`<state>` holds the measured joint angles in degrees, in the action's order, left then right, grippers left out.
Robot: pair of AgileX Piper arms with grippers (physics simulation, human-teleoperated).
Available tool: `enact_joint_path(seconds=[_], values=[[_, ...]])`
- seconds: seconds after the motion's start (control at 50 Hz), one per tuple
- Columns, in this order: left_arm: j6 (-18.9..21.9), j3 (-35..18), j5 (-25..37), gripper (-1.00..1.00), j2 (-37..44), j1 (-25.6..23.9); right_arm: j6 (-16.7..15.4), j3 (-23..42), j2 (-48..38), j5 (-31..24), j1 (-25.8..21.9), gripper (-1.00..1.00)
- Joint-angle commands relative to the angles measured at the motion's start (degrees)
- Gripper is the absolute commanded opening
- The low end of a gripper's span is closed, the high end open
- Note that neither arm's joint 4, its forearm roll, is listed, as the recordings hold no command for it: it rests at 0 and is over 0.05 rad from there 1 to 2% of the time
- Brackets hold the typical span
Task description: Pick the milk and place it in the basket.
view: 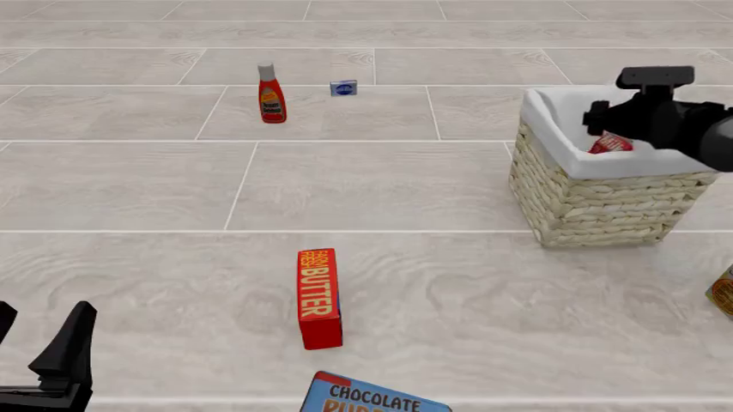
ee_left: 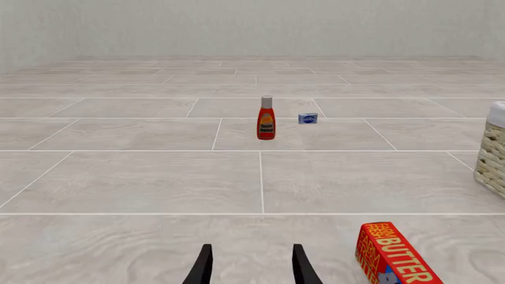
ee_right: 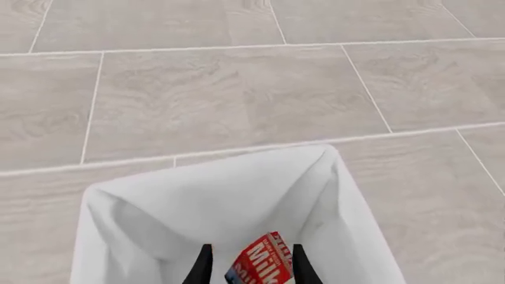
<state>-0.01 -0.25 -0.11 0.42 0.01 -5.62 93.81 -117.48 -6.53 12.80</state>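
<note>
Judging from the renders, the milk (ee_right: 259, 258) is taken to be a light, stiff little carton with smooth printed faces — slippery rather than fragile, though its thin walls may dent under a hard squeeze. It is seen tilted between the fingers of the right gripper (ee_right: 251, 266), above the white cloth lining of the basket (view: 602, 202), which stands at about three o'clock on the floor in the front view. Whether the fingers actually press on the carton or merely flank it cannot be told. The best hold is judged to be across two flat opposite sides of the body, below the gable, where the walls are stiffest. The left gripper (ee_left: 251, 266) is held parted and empty — near the butter box (view: 318, 296), at seven o'clock.
</note>
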Motion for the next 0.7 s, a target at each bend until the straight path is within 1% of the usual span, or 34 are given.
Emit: enact_joint_path(seconds=[0.02,0.22,0.42,0.66,0.7], values=[[0.0,0.0,0.0,1.00,0.0,0.0,0.2,0.2,0.8,0.1,0.0,1.00],[0.0,0.0,0.0,1.00,0.0,0.0,0.0,-1.1,2.9,0.1,-0.3,1.00],[0.0,0.0,0.0,1.00,0.0,0.0,-0.2,-4.0,6.3,1.2,-0.8,1.00],[0.0,0.0,0.0,1.00,0.0,0.0,-0.3,-9.4,11.9,3.2,-1.1,1.00],[0.0,0.0,0.0,1.00,0.0,0.0,-0.2,-11.3,13.7,3.9,-1.3,1.00]])
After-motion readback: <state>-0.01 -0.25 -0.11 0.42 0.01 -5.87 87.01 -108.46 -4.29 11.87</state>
